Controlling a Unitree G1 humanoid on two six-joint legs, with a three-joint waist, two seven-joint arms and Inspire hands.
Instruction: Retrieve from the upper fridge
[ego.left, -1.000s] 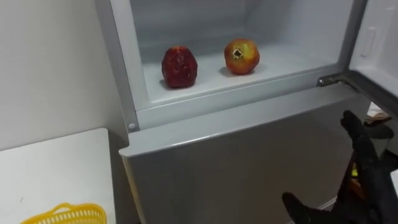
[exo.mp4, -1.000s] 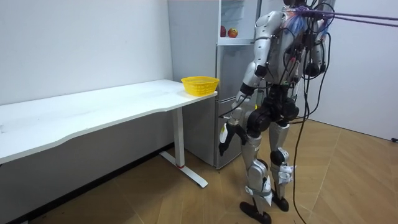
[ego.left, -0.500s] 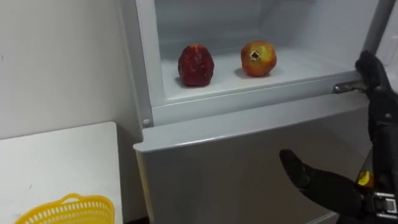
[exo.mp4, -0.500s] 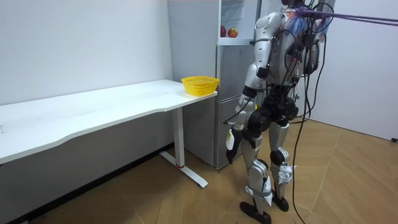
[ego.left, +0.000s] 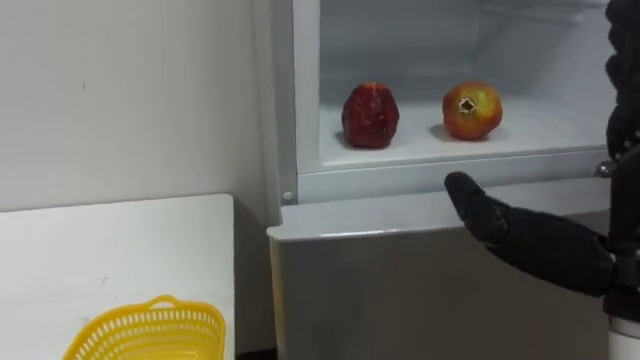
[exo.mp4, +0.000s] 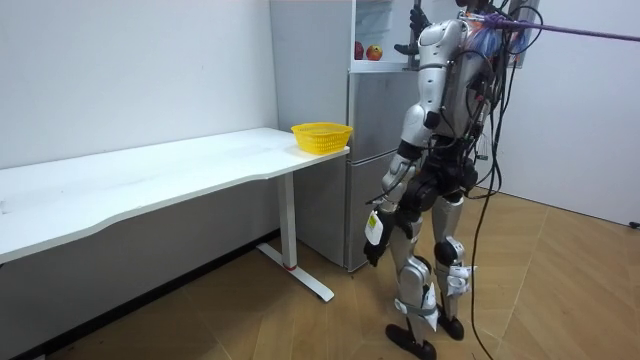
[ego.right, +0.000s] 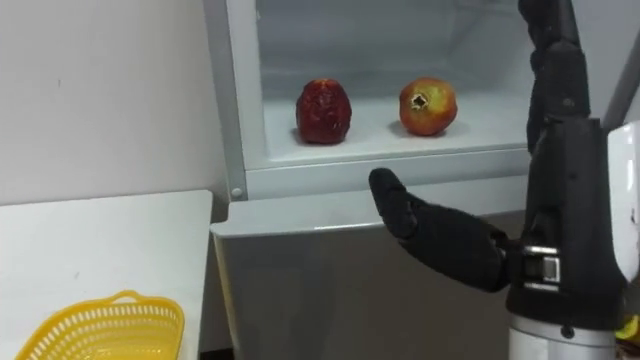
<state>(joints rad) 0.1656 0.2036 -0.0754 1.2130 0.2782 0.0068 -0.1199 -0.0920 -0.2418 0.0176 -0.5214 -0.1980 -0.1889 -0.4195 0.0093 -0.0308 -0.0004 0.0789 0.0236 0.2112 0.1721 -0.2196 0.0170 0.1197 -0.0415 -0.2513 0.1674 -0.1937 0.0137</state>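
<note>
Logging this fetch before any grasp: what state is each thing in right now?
Upper fridge compartment: open.
Lower fridge door: shut.
Dark red fruit: lying on the shelf, untouched.
Pomegranate: on the shelf, untouched.
Yellow basket: upright on the white table.
Right hand: open, raised before the compartment, holding nothing.
Left hand: hanging low at the robot's side.

Losing lower part of yellow basket below bottom edge; losing fingertips of right hand past top edge.
</note>
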